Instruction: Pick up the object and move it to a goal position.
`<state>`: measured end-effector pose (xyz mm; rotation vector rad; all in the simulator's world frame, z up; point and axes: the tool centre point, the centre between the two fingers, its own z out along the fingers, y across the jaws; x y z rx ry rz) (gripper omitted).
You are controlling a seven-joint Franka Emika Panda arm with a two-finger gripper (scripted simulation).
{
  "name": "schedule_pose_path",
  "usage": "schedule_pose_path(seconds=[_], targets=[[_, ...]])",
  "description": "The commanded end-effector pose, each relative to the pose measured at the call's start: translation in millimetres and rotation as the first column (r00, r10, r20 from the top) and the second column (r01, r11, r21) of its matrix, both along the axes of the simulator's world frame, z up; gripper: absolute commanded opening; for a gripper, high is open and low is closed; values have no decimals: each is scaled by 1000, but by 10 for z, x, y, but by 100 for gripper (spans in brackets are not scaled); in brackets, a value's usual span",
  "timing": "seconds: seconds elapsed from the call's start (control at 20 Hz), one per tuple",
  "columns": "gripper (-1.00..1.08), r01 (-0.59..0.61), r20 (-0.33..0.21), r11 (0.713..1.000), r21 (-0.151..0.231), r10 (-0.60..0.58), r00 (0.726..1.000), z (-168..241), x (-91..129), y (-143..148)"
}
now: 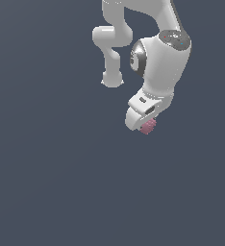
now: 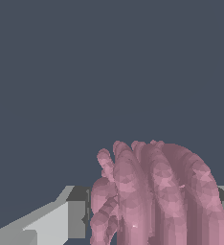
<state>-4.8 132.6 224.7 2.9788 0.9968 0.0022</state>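
Note:
The object is a small pinkish-red bumpy lump [image 1: 148, 127] that sticks out just under the white robot hand in the exterior view. In the wrist view the lump [image 2: 157, 196] looms large and ridged between the two grey fingers [image 2: 61, 222], one on each side of it. My gripper [image 1: 146, 124] is shut on the lump; its fingertips are mostly hidden by the hand and the lump in the exterior view. I cannot tell how high the lump is above the plain dark grey-blue ground. No goal marker shows.
The white arm [image 1: 157, 53] reaches down from the top of the exterior view, with its base and shoulder to the left. Plain dark grey-blue ground [image 1: 47, 182] fills the rest of the view.

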Motion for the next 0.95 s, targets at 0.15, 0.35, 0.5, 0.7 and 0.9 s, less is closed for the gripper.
schedule_pose_path(seconds=[0.15, 0.35, 0.5, 0.7, 0.9], targets=[[-100, 2, -1, 1000, 0, -2, 1000, 297, 161, 307], [-100, 2, -1, 1000, 0, -2, 1000, 432, 242, 448], [-100, 2, -1, 1000, 0, -2, 1000, 499, 284, 519], [-100, 2, -1, 1000, 0, -2, 1000, 551, 320, 573], [-100, 2, -1, 1000, 0, -2, 1000, 566, 333, 589]])
